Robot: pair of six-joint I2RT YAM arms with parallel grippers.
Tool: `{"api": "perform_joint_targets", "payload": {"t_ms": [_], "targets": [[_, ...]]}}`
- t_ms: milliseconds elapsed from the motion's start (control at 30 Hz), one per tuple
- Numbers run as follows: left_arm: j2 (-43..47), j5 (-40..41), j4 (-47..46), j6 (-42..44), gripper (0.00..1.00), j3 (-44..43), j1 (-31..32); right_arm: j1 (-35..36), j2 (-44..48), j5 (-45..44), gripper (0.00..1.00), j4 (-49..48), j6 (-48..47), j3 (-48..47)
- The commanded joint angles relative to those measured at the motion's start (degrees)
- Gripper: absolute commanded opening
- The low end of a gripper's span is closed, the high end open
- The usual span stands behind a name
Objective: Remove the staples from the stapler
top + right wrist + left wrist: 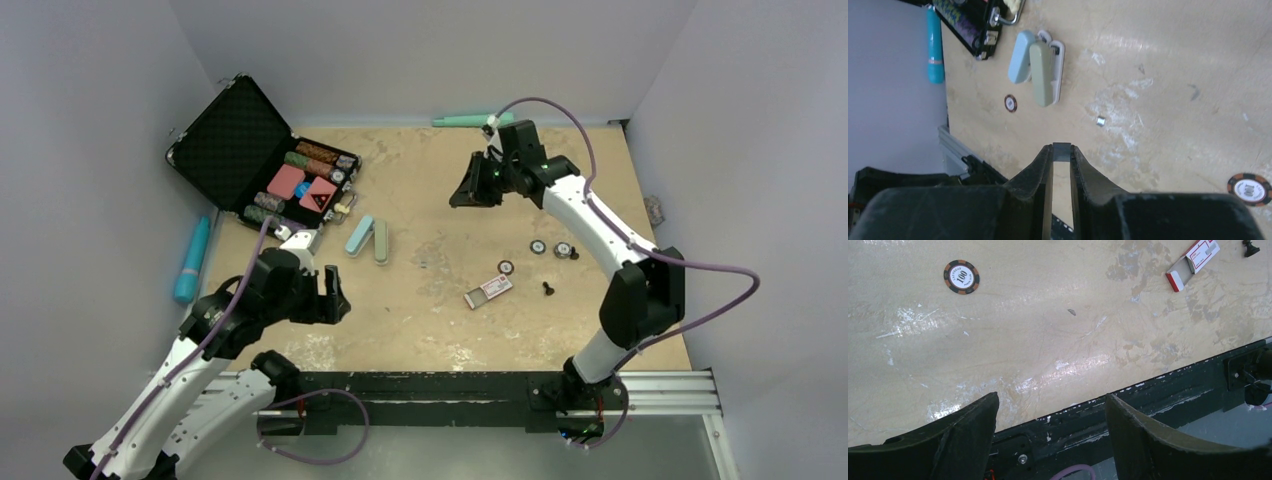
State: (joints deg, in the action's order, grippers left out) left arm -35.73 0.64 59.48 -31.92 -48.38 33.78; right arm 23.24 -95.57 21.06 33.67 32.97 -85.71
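Note:
Two staplers lie side by side left of the table's middle, a light blue one [359,236] [1020,62] and an olive one [381,241] [1042,75] on a white base. My right gripper [470,195] [1061,149] hangs above the far middle of the table, shut on a short grey strip of staples [1061,152] pinched at its fingertips. A small metal bit [1100,120] lies on the table below it. My left gripper [335,300] [1050,397] is open and empty over the near table edge, in front of the staplers.
An open black case [225,140] with poker chips stands at the back left, a teal cylinder [192,260] beside it. A red-and-white staple box [489,290] [1193,257], loose chips [537,247] [961,276] and a small black piece [548,288] lie right of centre. A green tool [470,120] lies against the back wall.

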Motion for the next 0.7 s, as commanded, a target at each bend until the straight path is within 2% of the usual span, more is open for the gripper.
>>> {"api": "perform_joint_targets", "payload": {"t_ms": [0,300,500,667], "targets": [[0.8,0.0,-1.1,0.2,0.81,0.2,-0.3,0.0,6.5,5.9,0.00,-3.7,0.9,5.5],[0.7,-0.2,-1.1,0.2,0.81,0.3,-0.3,0.0,17.3,0.9,0.00,1.0,-0.8,15.7],[0.8,0.4,-0.7,-0.2,0.80,0.2,-0.3,0.0,23.5,-1.1,0.00,-0.2,1.5,26.2],[0.9,0.4,-0.7,-0.2,0.80,0.3,-0.3,0.2,27.1,-3.3,0.00,-0.5,3.6,31.5]]}}
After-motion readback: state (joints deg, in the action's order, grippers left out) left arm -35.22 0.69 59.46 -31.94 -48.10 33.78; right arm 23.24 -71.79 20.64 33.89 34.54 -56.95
